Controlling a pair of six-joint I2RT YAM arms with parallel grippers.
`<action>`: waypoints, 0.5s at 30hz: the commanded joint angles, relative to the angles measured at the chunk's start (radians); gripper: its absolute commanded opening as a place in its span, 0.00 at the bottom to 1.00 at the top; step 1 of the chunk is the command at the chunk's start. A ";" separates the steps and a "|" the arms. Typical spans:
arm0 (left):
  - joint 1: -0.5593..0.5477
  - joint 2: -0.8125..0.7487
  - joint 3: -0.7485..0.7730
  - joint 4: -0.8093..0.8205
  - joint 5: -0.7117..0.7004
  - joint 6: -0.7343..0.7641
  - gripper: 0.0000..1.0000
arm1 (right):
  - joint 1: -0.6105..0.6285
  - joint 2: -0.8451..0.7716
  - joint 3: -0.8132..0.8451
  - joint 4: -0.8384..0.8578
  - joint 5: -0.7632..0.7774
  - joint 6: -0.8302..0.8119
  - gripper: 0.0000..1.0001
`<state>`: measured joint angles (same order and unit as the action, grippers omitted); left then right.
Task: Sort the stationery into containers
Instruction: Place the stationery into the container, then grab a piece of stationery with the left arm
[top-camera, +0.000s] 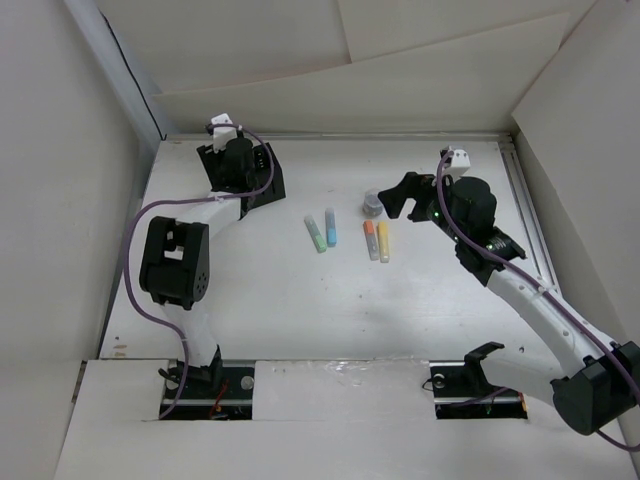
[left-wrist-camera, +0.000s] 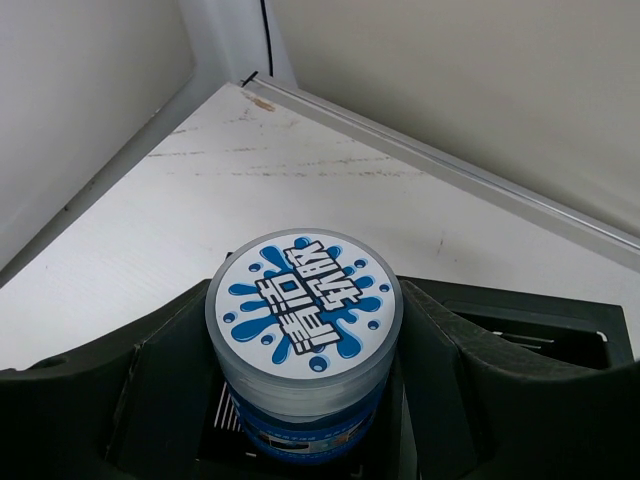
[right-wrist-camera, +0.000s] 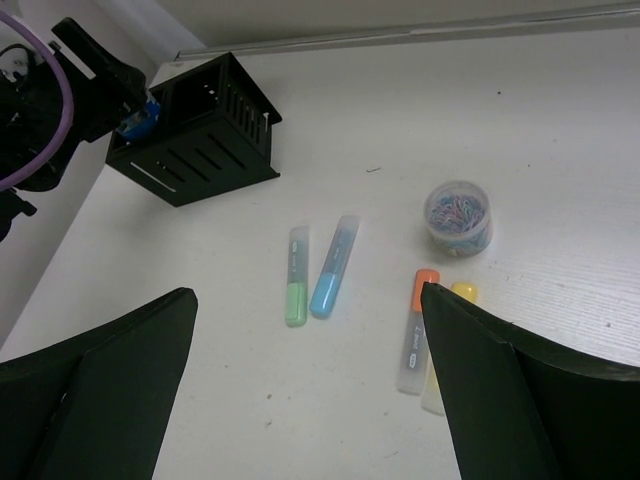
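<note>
The left arm is reaching to the far left corner of the table (top-camera: 300, 320), its elbow folded and its wrist pointing nearly level over the black organizer (top-camera: 266, 186). The left gripper (left-wrist-camera: 305, 430) is clamping a round jar (left-wrist-camera: 303, 310) between its 2 fingers (left-wrist-camera: 150, 400), which are pressing on the jar's opposite sides. The jar is standing upright, its blue-and-white splash label facing up. It is sitting at the mouth of 1 organizer compartment. Whether its base is resting inside, I cannot tell. The right wrist view is showing at least 2 compartments, but their insides are too dark to read.

The right arm is stretching diagonally from the near right toward the middle of the table. The right gripper (top-camera: 393, 198) is hovering with its jaws spread wide and nothing between them, just beside the clear cup (right-wrist-camera: 458, 215). That cup is standing upright on the table and holding coloured paper clips.

4 markers are lying flat on the table in 2 pairs. The green marker (right-wrist-camera: 297, 274) and the light blue marker (right-wrist-camera: 333, 266) are lying side by side. The orange marker (right-wrist-camera: 415, 330) and the yellow marker (top-camera: 383, 242) are lying together near the cup, well apart from the organizer.
</note>
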<state>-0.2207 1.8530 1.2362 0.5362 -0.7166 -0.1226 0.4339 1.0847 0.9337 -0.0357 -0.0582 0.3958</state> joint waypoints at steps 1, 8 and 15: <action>0.003 -0.018 0.008 0.116 -0.020 0.023 0.22 | 0.016 -0.023 -0.009 0.080 0.012 -0.009 1.00; 0.003 -0.018 -0.003 0.116 -0.057 0.023 0.54 | 0.016 -0.023 -0.018 0.089 0.012 -0.009 1.00; -0.029 -0.089 -0.044 0.116 -0.089 0.032 0.85 | 0.016 -0.023 -0.018 0.089 0.012 -0.009 1.00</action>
<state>-0.2264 1.8481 1.2106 0.5938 -0.7666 -0.1024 0.4404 1.0840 0.9142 -0.0078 -0.0582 0.3958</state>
